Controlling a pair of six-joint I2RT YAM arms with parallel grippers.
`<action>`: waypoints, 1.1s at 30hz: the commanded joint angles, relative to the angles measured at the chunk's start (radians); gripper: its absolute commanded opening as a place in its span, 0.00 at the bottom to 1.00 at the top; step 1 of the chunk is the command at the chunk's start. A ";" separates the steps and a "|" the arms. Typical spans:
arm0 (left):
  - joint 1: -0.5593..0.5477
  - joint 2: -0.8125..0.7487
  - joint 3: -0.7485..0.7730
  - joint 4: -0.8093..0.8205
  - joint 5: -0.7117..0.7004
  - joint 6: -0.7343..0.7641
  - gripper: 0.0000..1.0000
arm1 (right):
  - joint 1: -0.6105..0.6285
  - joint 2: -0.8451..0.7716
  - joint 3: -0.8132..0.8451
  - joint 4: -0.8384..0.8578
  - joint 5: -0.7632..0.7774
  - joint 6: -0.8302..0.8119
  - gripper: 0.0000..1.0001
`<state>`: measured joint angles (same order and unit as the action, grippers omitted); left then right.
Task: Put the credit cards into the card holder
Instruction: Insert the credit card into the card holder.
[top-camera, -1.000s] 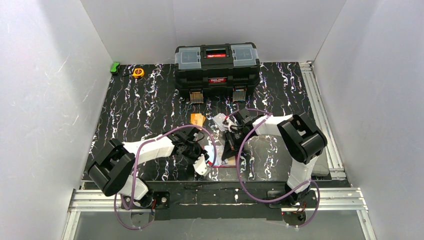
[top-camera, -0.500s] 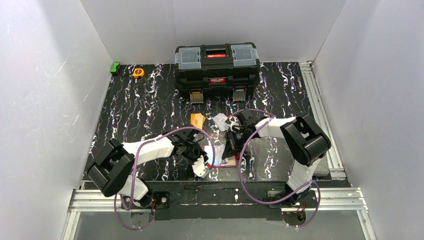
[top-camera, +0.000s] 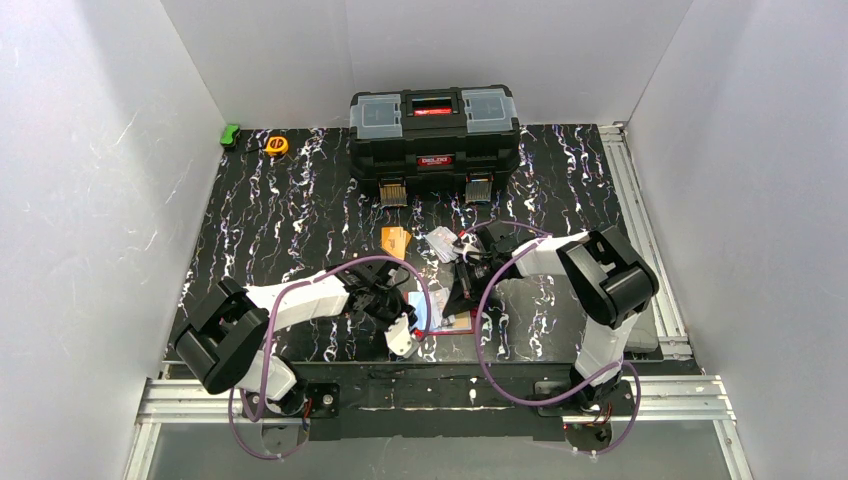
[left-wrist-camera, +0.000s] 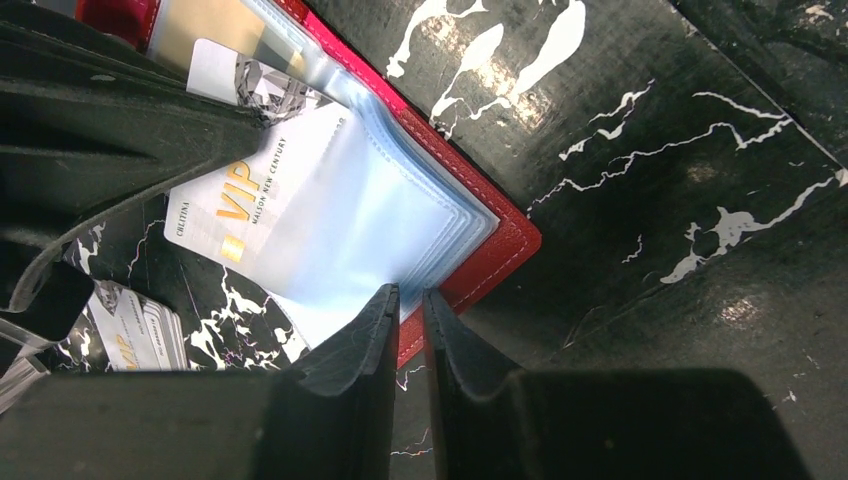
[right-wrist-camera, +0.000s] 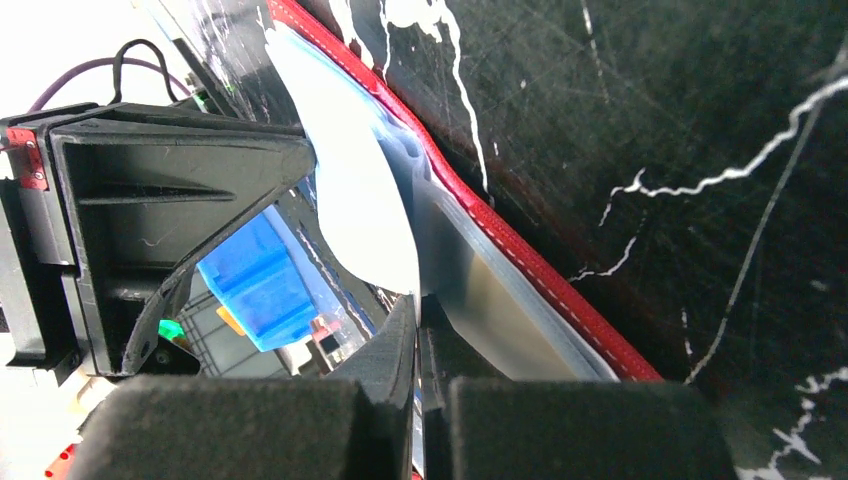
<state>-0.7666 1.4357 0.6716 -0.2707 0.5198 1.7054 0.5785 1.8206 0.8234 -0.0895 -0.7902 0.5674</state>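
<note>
The red card holder (top-camera: 445, 327) lies open near the table's front, between both grippers. In the left wrist view its clear pockets (left-wrist-camera: 380, 220) fan over the red cover (left-wrist-camera: 505, 250), and a whitish VIP credit card (left-wrist-camera: 250, 200) sits under a clear leaf. My left gripper (left-wrist-camera: 411, 298) is closed to a thin slit at the holder's red near edge. My right gripper (right-wrist-camera: 417, 305) is shut on the whitish VIP card, which is partly in a clear pocket. More credit cards lie behind: an orange pile (top-camera: 396, 240) and a whitish pile (top-camera: 440, 243).
A big black toolbox (top-camera: 434, 140) stands at the back centre. A yellow tape measure (top-camera: 276, 145) and a small green object (top-camera: 230, 134) sit at the back left. Another whitish card (left-wrist-camera: 130, 335) lies on the black marbled table beside the holder.
The left gripper has narrowed slightly at the holder's edge. The right gripper has shifted a little over the holder.
</note>
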 joint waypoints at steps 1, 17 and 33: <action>-0.026 -0.005 -0.017 -0.085 0.065 -0.011 0.14 | 0.001 0.044 -0.006 0.067 0.094 0.005 0.01; -0.025 0.001 -0.009 -0.081 0.054 -0.046 0.13 | 0.006 -0.062 -0.011 -0.136 0.287 -0.067 0.47; -0.027 0.003 -0.008 -0.079 0.060 -0.070 0.12 | 0.010 -0.122 -0.032 -0.167 0.286 -0.073 0.41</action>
<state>-0.7876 1.4357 0.6716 -0.2695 0.5354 1.6585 0.5922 1.6951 0.8272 -0.2157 -0.6167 0.5415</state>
